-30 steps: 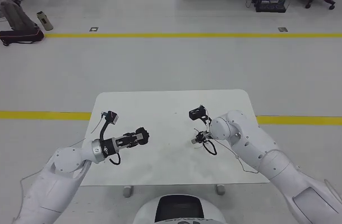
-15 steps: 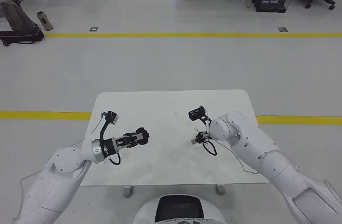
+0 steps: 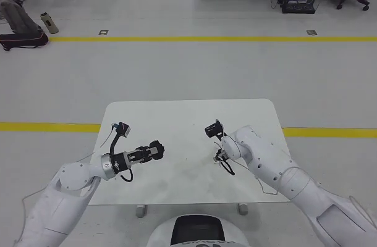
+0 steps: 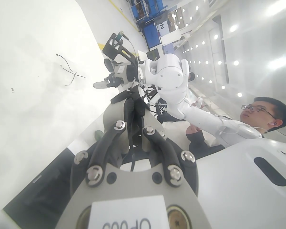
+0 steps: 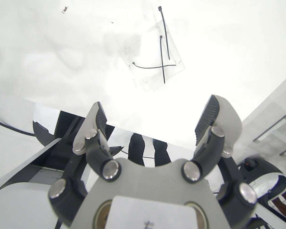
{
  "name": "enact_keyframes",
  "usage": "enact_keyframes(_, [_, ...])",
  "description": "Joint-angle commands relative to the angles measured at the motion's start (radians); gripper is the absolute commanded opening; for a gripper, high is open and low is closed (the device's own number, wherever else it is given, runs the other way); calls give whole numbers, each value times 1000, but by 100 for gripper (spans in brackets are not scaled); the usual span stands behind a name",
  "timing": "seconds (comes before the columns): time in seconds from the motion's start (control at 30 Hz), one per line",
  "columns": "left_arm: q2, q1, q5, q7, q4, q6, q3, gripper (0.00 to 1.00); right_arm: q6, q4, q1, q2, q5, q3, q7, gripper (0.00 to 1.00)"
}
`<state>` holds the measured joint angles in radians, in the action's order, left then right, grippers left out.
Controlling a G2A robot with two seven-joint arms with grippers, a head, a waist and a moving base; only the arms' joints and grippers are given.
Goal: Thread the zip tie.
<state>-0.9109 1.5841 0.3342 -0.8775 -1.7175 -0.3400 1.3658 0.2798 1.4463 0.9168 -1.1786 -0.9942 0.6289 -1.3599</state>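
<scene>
3 black zip ties lie crossed on clear tray, just beyond right gripper, jaws spread wide. Left gripper pressed together, well apart. Ties likely light, thin, springy, slippery; pinch near head.

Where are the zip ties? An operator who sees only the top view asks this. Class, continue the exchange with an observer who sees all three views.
Observer: Three black zip ties lie on the table, ahead of the right gripper.
Operator: Do they lie apart?
Observer: Two cross each other; the third tie lies alongside them.
Operator: Does the right gripper hold one?
Observer: No. Its fingers stand open, with nothing between them.
</scene>
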Motion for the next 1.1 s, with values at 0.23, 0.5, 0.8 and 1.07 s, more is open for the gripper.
enact_keyframes(0.23, [0,0,0,0,0,0,0,0,17,-20,16,-6,-11,8,42,100])
enact_keyframes(0.5, [0,0,0,0,0,0,0,0,60,-72,8,-25,6,15,80,100])
enact_keyframes(0.8, [0,0,0,0,0,0,0,0,59,-101,26,-31,32,42,136,100])
enact_keyframes(1.07, [0,0,0,0,0,0,0,0,32,-154,28,-44,77,68,185,53])
